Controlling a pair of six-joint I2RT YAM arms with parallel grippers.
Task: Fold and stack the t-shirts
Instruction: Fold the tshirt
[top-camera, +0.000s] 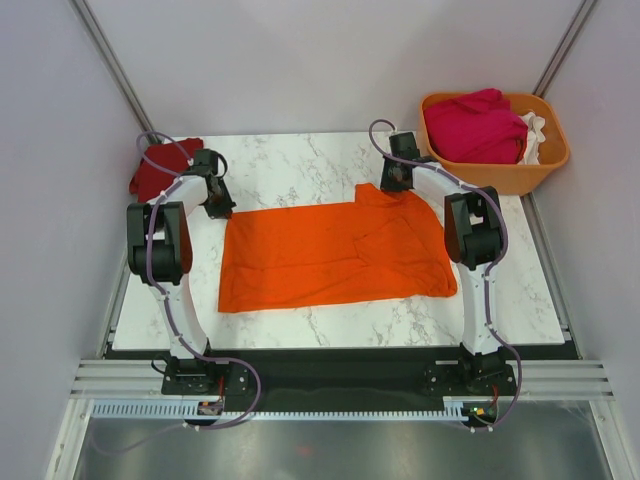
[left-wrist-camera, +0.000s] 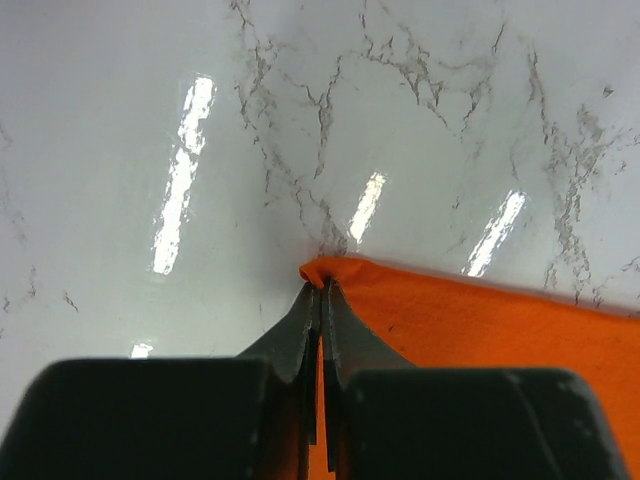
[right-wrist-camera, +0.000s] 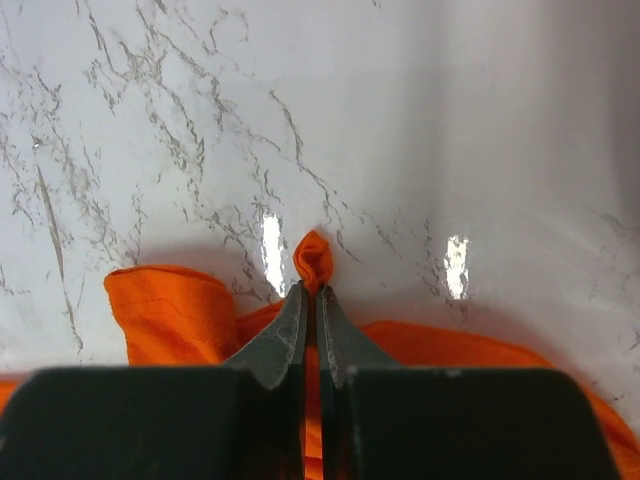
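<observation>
A bright orange t-shirt (top-camera: 335, 255) lies spread flat on the marble table. My left gripper (top-camera: 219, 205) is shut on its far left corner; in the left wrist view the cloth (left-wrist-camera: 480, 330) bunches at the fingertips (left-wrist-camera: 322, 290). My right gripper (top-camera: 397, 185) is shut on its far right edge, with a small fold of cloth (right-wrist-camera: 314, 258) poking past the tips (right-wrist-camera: 311, 292). A dark red t-shirt (top-camera: 160, 168) lies folded at the far left corner. A magenta t-shirt (top-camera: 478, 127) and a white one (top-camera: 535, 135) lie in the basket.
The rigid orange plastic basket (top-camera: 520, 175) stands at the far right corner of the table. Bare marble (top-camera: 300, 160) stretches behind the orange shirt. Grey walls close in both sides and the back.
</observation>
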